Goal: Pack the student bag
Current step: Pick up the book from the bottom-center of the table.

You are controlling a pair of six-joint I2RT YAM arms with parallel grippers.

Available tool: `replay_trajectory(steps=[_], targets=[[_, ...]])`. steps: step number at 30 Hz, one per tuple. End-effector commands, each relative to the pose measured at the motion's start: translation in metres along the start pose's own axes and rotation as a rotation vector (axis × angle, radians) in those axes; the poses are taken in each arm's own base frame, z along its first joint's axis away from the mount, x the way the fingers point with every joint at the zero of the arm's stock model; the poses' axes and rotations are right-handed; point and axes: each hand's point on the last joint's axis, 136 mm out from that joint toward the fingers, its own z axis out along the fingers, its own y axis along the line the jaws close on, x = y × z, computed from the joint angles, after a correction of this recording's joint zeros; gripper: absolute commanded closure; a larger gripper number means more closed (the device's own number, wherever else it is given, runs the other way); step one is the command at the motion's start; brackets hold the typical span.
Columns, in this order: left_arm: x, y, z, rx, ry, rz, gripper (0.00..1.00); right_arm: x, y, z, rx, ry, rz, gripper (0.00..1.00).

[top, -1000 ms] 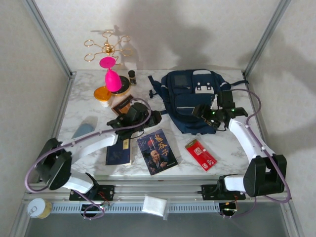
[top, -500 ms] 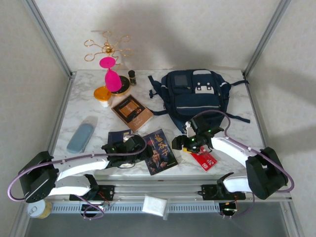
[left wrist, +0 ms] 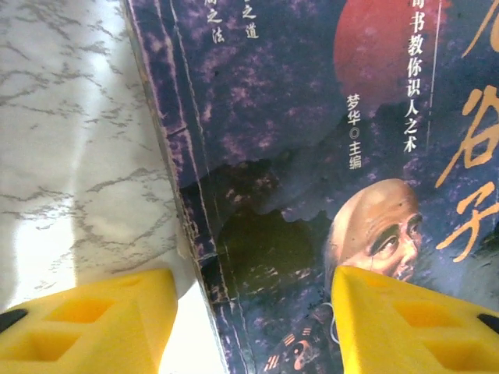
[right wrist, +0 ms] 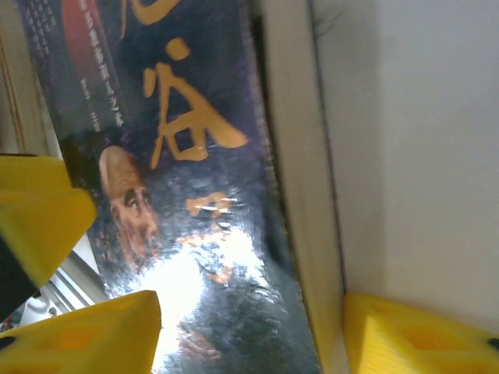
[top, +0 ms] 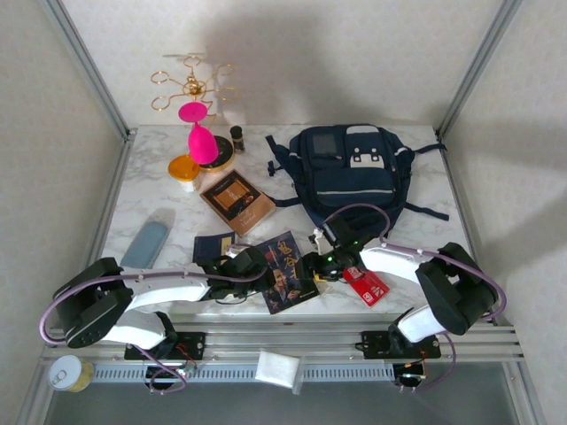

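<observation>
Seen from above, the left end effector (top: 259, 264) and right end effector (top: 312, 263) crowd the book (top: 288, 279) at 6 o'clock on the bench (top: 142, 177). They cover its side edges, and their fingertips are hard to make out there. The right forearm hides part of a red packet (top: 368, 288). Both wrist views cut the book's dark cover off at the frame edges.

The left arm lies low, reaching in from 8 o'clock. Its end effector is spread, one finger (left wrist: 86, 315) over marble and the other over the cover, straddling the book's left edge. The right arm folds in from 4 o'clock, with its end effector spread across the pale page edge. The student bag (top: 350, 173) lies at 1 o'clock, well apart.
</observation>
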Motion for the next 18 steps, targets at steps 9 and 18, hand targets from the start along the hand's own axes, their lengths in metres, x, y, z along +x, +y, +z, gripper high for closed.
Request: replay_trajectory(steps=[9,18], targets=[[0.002,0.000,0.017,-0.031,0.000,0.042,0.53,0.000,0.039,-0.017,-0.119,-0.005,-0.088,0.56],[0.001,-0.002,0.018,-0.034,0.001,0.054,0.53,0.001,0.033,-0.015,-0.091,0.001,-0.076,0.74]])
